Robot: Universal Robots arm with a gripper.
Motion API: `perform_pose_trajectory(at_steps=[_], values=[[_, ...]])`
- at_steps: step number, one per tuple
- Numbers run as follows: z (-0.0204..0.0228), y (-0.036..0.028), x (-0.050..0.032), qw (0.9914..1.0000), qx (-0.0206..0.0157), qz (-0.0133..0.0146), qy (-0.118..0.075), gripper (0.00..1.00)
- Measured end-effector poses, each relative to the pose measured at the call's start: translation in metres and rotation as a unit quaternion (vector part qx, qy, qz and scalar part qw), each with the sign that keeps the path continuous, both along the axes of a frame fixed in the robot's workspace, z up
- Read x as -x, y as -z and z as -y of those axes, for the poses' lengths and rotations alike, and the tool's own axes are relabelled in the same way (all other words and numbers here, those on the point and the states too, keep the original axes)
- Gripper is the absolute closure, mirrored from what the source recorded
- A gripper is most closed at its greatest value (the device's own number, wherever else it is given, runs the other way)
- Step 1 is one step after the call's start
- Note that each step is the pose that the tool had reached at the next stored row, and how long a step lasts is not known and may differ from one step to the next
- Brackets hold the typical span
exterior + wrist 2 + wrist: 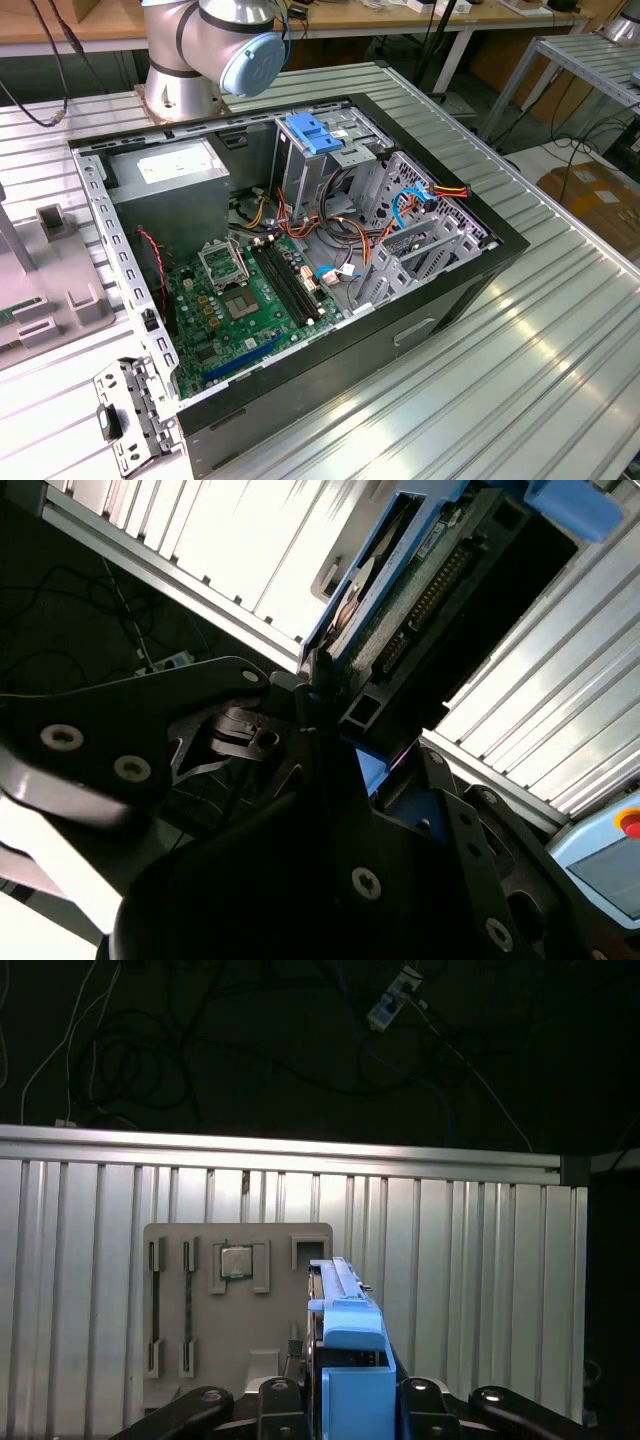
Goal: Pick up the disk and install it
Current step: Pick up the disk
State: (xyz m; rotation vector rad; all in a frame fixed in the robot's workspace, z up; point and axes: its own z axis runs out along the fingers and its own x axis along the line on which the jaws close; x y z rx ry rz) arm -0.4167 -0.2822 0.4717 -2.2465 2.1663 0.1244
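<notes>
My gripper is shut on the disk, which stands edge-on between the dark finger links with its blue carrier rail facing the first wrist camera. In the second wrist view the disk shows its green circuit board, metal body and blue rail, and the gripper pinches its end. The disk hangs above the ribbed aluminium table, over a grey fixture plate. In the exterior view the open computer case lies on the table, with the arm's base behind it.
Inside the case are a grey power-supply box, a green motherboard, loose cables and a metal drive cage topped by a blue bracket. The grey fixture is at the exterior view's left. The table edge drops to a dark floor.
</notes>
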Motion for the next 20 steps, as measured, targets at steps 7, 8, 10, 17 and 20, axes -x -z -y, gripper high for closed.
perform_pose_trajectory(at_steps=[7, 8, 10, 17, 20], values=[[0.0006, -0.0002, -0.0002, 1.00000, 0.0000, -0.0002, 0.000, 0.63], [0.0014, -0.0001, -0.0004, 1.00000, 0.0000, -0.0001, 0.000, 0.63], [0.0031, -0.0001, -0.0006, 1.00000, 0.0000, -0.0001, 0.000, 0.63], [0.0067, -0.0001, -0.0015, 1.00000, 0.0000, -0.0001, 0.000, 0.63], [0.0074, -0.0001, -0.0019, 1.00000, 0.0000, -0.0001, 0.000, 0.63]])
